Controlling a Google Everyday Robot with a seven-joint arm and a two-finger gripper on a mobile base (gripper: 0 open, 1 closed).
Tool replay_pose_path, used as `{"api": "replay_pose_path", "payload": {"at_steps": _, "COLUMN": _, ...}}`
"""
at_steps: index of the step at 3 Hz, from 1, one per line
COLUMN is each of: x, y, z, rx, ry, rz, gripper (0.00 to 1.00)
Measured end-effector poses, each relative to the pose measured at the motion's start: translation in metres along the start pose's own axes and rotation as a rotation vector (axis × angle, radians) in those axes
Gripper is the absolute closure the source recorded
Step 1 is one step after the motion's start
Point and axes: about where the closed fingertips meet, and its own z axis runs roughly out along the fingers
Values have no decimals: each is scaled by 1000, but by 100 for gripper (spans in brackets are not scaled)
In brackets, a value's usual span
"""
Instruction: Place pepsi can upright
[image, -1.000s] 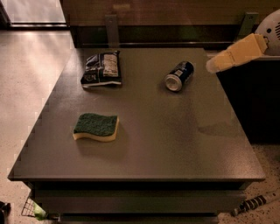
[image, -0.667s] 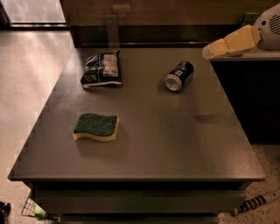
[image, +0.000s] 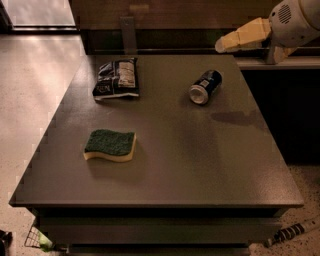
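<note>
The pepsi can (image: 205, 86), dark blue with a silver end, lies on its side on the grey table (image: 200, 165), at the back right, its silver end facing the front left. My gripper (image: 222, 45) hangs in the air above the table's back right corner, up and to the right of the can and apart from it. Its tan fingers (image: 245, 36) point left and hold nothing.
A dark blue-and-white snack bag (image: 117, 78) lies at the back left. A green and yellow sponge (image: 110, 145) lies at the front left. A pale grey ledge (image: 280, 62) runs along the right behind the table. The table's right edge drops to the floor.
My gripper has moved to the left, from beside the table's right edge to above its back right corner. The can, bag and sponge have not moved.
</note>
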Motion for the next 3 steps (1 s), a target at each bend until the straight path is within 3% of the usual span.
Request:
{"api": "replay_pose_path", "payload": {"at_steps": 1, "x": -5, "y": 1, "z": 21, "rx": 39, "ry": 106, "rz": 59, "gripper": 0}}
{"api": "replay_pose_path", "payload": {"at_steps": 2, "x": -5, "y": 1, "z": 21, "rx": 39, "ry": 106, "rz": 59, "gripper": 0}}
{"api": "replay_pose_path", "payload": {"at_steps": 3, "x": -8, "y": -1, "z": 35, "rx": 72, "ry": 140, "rz": 117, "gripper": 0}}
